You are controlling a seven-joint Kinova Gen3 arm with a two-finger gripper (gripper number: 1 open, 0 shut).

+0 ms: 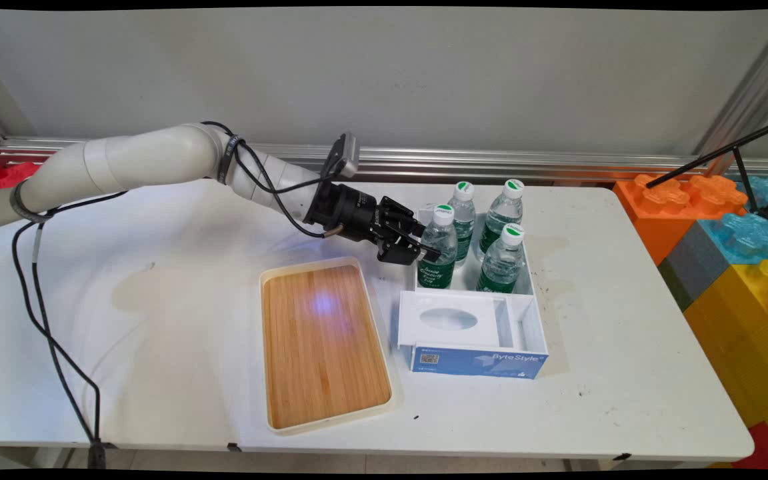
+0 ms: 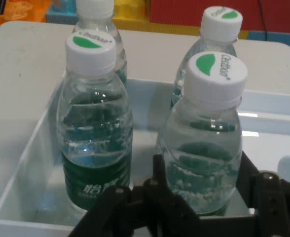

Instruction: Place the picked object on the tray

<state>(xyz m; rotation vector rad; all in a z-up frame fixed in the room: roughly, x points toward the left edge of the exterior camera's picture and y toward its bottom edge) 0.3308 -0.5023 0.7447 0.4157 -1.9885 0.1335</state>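
Hand view is showing the jaws clamping on a water bottle [image 2: 204, 143], one black finger [image 2: 159, 173] pressing its left flank and the other sitting against its right flank, low on the clear body above the green label. The held bottle is standing upright inside a white box [image 2: 31, 163]. Just left of the jaws a second bottle [image 2: 93, 123] is standing in the same compartment, apart from the held one. Beyond the jaws two more bottles are standing inside the box, one far left [image 2: 98, 29] and one straight ahead [image 2: 219, 34].

Main view is showing the gripper [image 1: 417, 243] reaching in from the left, tilting slightly downward, with the held bottle [image 1: 439, 247] at the box's rear compartment. On the near side of the jaws, the box's front part [image 1: 471, 333] is carrying a white insert with an oval opening and a blue printed front. Below and to the left of the jaws, a wooden tray [image 1: 324, 343] with a cream rim is lying flat on the tabletop [image 1: 624, 333], just beside the box.
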